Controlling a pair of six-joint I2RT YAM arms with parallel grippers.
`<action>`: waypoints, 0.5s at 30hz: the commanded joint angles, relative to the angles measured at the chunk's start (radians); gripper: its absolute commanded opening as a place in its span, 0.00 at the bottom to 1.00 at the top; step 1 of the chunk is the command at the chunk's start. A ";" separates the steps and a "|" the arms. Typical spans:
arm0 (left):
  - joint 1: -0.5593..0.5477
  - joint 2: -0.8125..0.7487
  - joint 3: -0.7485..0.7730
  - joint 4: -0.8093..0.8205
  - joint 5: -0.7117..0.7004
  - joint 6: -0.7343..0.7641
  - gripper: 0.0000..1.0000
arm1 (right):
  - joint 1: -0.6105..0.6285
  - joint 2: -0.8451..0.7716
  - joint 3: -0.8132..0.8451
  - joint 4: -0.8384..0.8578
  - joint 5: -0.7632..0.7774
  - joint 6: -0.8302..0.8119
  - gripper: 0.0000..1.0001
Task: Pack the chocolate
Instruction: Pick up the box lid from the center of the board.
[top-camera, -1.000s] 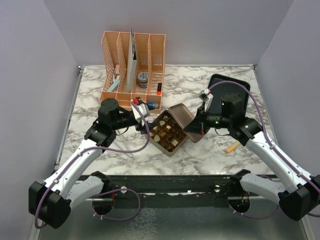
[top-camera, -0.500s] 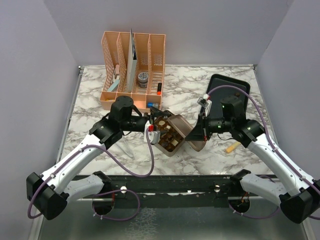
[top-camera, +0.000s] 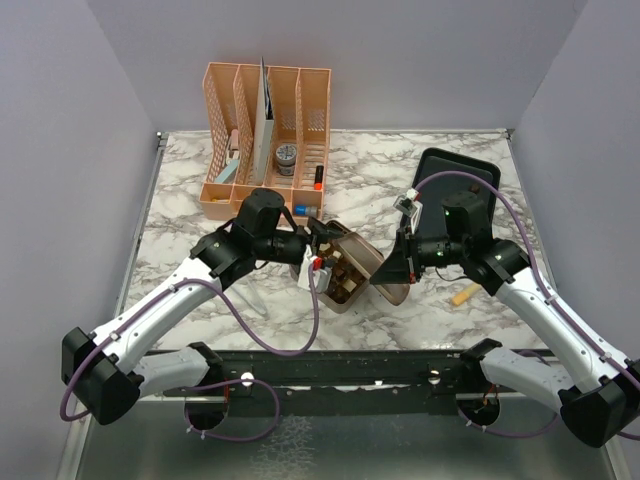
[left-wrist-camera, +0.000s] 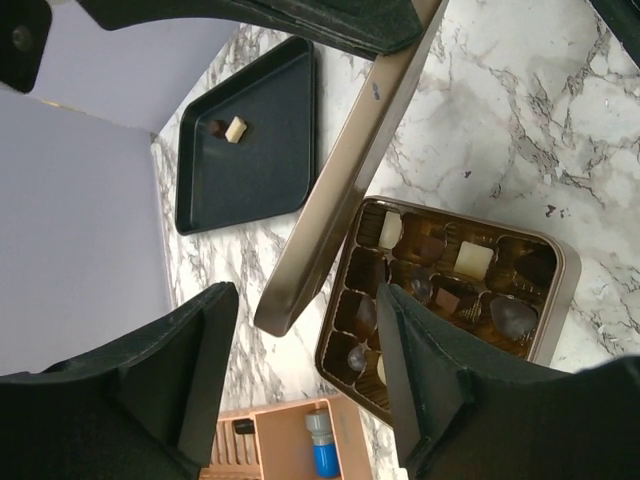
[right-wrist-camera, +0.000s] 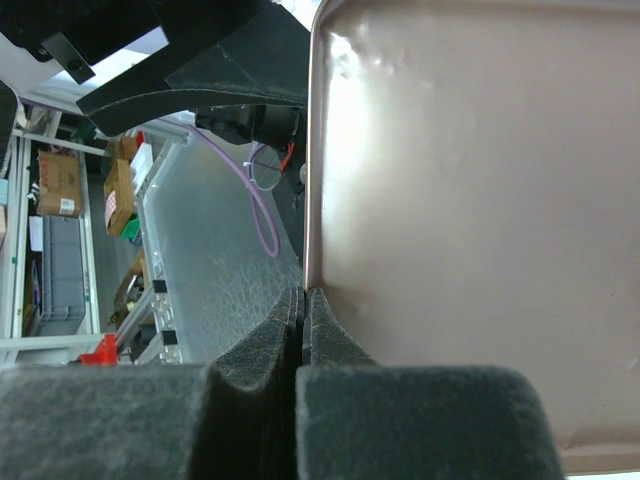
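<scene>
On the marble table (top-camera: 420, 300), the black tray (left-wrist-camera: 260, 160) holds two stray pieces. The gold tin (top-camera: 345, 285) sits mid-table; its lid (left-wrist-camera: 350, 170) is still angled up beside it, pinched at its edge by the right gripper (right-wrist-camera: 303, 305). The left gripper (top-camera: 318, 252), fingers apart and empty, has moved in from the tin's left to hover over it. The chocolate (left-wrist-camera: 470, 260) fills the tin's compartments.

top: lid (top-camera: 368, 252) and left gripper (top-camera: 318, 252) hid most of the tin (top-camera: 345, 293) | right wrist: lid overran 12 and 3 o'clock edges, tin hidden | left wrist: organizer (left-wrist-camera: 285, 450) cut at 6 o'clock | tan bit (top-camera: 464, 294) at tin's 3 o'clock: too small to identify
</scene>
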 joint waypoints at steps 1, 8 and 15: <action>-0.028 0.028 0.044 -0.058 -0.032 0.059 0.60 | 0.006 -0.001 0.001 0.032 -0.052 0.017 0.01; -0.042 0.047 0.056 -0.080 -0.046 0.061 0.39 | 0.006 0.021 0.004 0.037 -0.073 0.003 0.01; -0.043 0.048 0.095 -0.101 -0.068 -0.005 0.19 | 0.006 0.026 0.018 0.020 -0.044 -0.020 0.02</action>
